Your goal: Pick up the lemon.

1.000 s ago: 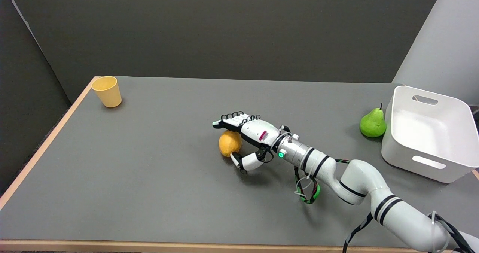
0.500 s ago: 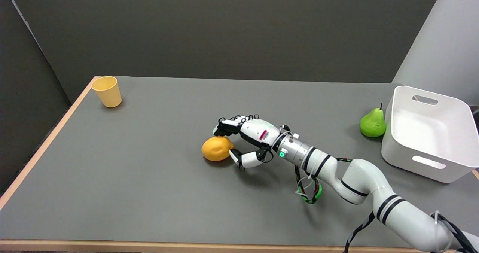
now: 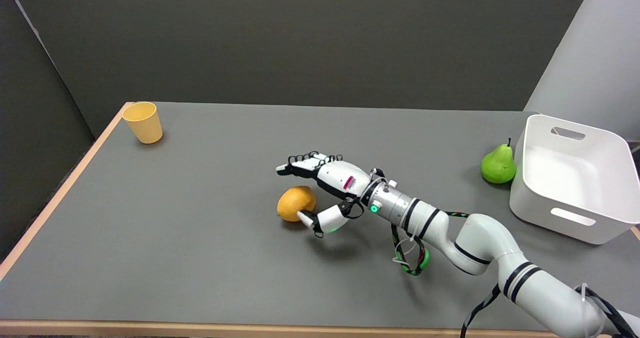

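Grey-topped bench (image 3: 200, 258) with a pale wooden edge, backed by a dark wall. Right of frame: white plastic bin (image 3: 575, 178), green pear (image 3: 498, 165) just beside its left wall. Upper left: yellow plastic cup (image 3: 143, 122). Centre: white-and-black right hand (image 3: 320, 190), released, gripping nothing; fingers (image 3: 300, 164) stretched flat above and beyond the round orange-yellow lemon (image 3: 296, 203), thumb just at its lower right side. Lemon resting on bench, not lifted. Probably best: lower palm closer, curl fingers down around the far side while thumb presses opposite, slowly, since round fruit likely to roll away. Lift only once firmly enclosed.
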`<act>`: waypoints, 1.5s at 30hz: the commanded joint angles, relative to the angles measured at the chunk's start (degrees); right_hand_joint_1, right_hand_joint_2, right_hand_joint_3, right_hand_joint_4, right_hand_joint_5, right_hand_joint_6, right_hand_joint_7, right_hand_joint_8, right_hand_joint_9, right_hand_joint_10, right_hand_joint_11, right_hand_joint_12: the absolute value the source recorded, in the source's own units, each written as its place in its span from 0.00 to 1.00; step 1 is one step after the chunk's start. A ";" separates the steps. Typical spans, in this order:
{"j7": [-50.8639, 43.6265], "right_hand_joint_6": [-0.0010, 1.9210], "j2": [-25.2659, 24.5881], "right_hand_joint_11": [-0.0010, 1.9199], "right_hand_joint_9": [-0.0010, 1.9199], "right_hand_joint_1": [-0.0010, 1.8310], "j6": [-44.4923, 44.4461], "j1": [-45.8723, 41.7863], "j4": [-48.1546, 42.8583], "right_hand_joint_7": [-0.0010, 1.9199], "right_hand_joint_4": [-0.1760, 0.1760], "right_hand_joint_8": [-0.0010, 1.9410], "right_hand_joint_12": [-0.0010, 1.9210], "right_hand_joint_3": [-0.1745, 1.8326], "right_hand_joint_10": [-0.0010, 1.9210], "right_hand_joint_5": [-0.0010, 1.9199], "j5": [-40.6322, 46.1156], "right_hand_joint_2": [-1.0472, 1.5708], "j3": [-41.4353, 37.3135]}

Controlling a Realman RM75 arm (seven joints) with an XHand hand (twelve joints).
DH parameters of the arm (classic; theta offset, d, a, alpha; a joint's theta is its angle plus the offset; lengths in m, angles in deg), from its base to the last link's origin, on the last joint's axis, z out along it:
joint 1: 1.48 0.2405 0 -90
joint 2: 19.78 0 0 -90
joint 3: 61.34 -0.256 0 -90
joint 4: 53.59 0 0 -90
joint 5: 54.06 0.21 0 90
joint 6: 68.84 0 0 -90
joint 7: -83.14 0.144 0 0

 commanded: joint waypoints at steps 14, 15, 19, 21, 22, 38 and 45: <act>1.90 0.20 -2.63 0.00 0.02 0.36 -5.04 1.39 3.16 0.06 0.43 0.15 0.54 0.56 0.32 0.06 -0.02 0.62 4.67; 1.90 0.18 -3.02 0.00 0.02 0.36 -4.96 1.79 4.42 0.08 0.44 0.13 0.54 0.55 0.32 0.07 -0.02 0.63 4.67; 2.30 0.21 -3.91 0.00 0.03 0.35 -4.64 2.99 7.32 0.08 0.47 0.16 0.54 0.57 0.33 0.07 -0.02 0.63 4.92; 3.25 0.22 -3.99 0.00 0.03 0.35 -4.55 3.71 8.43 0.08 0.47 0.16 0.55 0.58 0.34 0.08 -0.02 0.63 5.24; 3.26 0.22 -3.99 0.00 0.04 0.35 -4.48 3.71 8.51 0.08 0.47 0.16 0.55 0.58 0.34 0.08 -0.02 0.63 5.24; 2.70 0.77 -3.99 0.21 0.28 0.48 -0.27 3.56 9.23 0.30 0.50 0.42 0.87 0.36 0.54 0.23 -0.02 0.82 4.62; 2.70 0.88 -3.99 0.18 0.35 0.61 3.65 3.63 9.46 0.38 0.33 0.73 1.00 0.10 0.63 0.25 -0.02 0.90 3.61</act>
